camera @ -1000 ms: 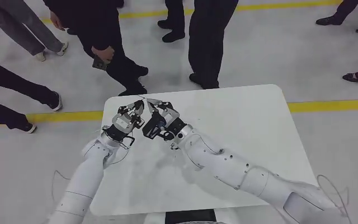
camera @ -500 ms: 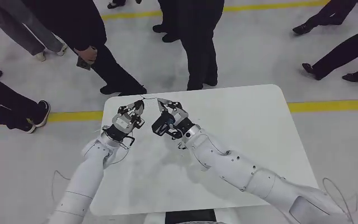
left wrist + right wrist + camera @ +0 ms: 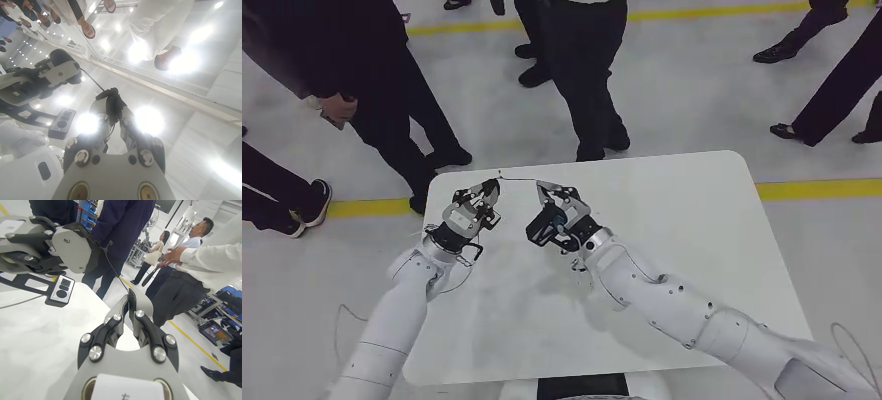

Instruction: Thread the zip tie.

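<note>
Left gripper (image 3: 111, 103): fingers pressed together, pinching 1 end of the zip tie (image 3: 92, 80). That end sits bunched between the black pads, so you can't tell head from tail there.

Right gripper (image 3: 129, 295): also clamped. Its ribbed pads meet on the other end of the tie, and the strap exits right at the tips.

Between the 2 claws you see the strap as 1 thin black strand, close to straight, with 1 end in each claw.

In your top view the right gripper sits at 3 o'clock of the left one, near it but apart, and both sets of tips point roughly toward 12 o'clock. Both hang over the white table (image 3: 692, 230), close to its 12 o'clock edge and toward the 11 o'clock corner. The tie is held up off the surface and touches only the 2 claws.

On the floor at the table's 3 o'clock side, a yellow floor line (image 3: 812, 188) runs outward from the table.
</note>
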